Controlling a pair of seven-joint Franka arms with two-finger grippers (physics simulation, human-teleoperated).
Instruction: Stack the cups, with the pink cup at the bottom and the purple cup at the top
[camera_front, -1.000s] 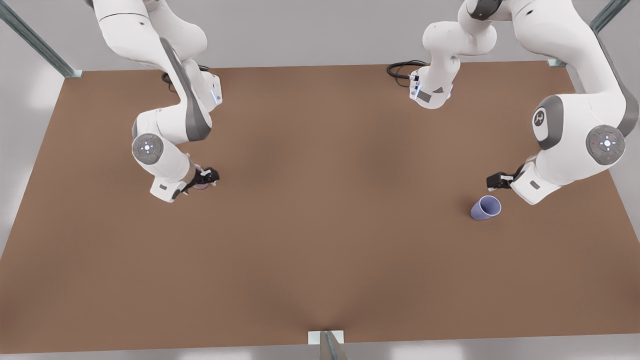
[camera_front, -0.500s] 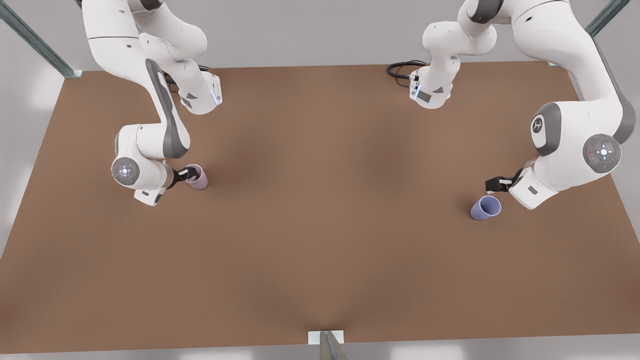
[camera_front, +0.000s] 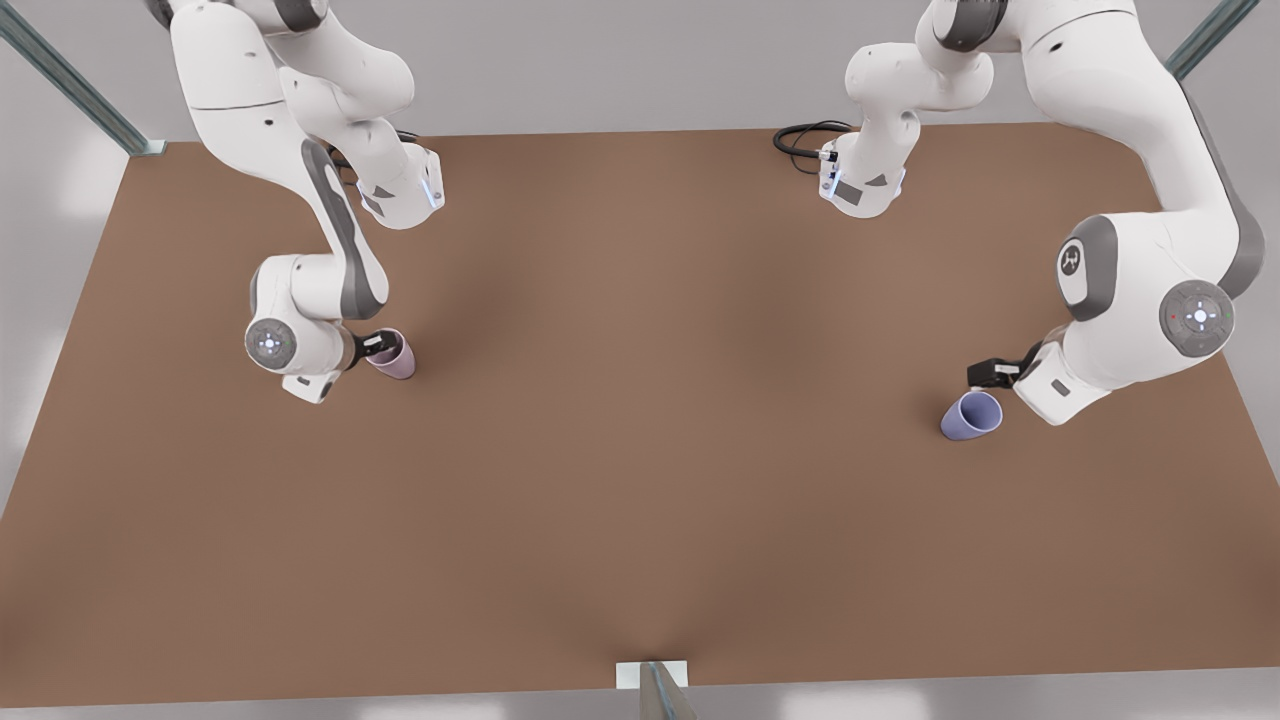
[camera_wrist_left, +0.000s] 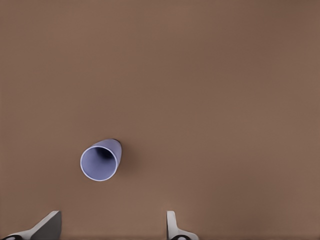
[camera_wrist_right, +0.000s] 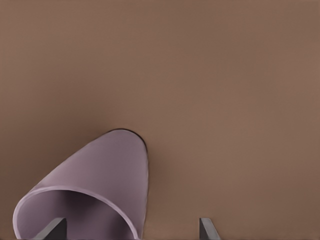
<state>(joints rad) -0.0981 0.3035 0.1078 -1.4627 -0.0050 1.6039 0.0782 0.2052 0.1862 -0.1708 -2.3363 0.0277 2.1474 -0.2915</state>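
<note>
Two cups, brown tabletop (camera_front: 640, 480) | right claw (camera_front: 378, 346) apart, astride pale mauve-pink tapered cup's (camera_front: 392, 355) rim | left claw (camera_front: 985, 375) apart, just beside periwinkle blue-purple tapered cup (camera_front: 970, 415)

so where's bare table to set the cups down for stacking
The wide middle of the table, between the pink cup and the purple cup, is bare, as is the whole near strip. It is crowded only at each cup: right claw around pink, left claw above purple.

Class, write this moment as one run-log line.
right gripper: open, at pink cup | left gripper: open, near purple cup | stacking: not begun
</note>
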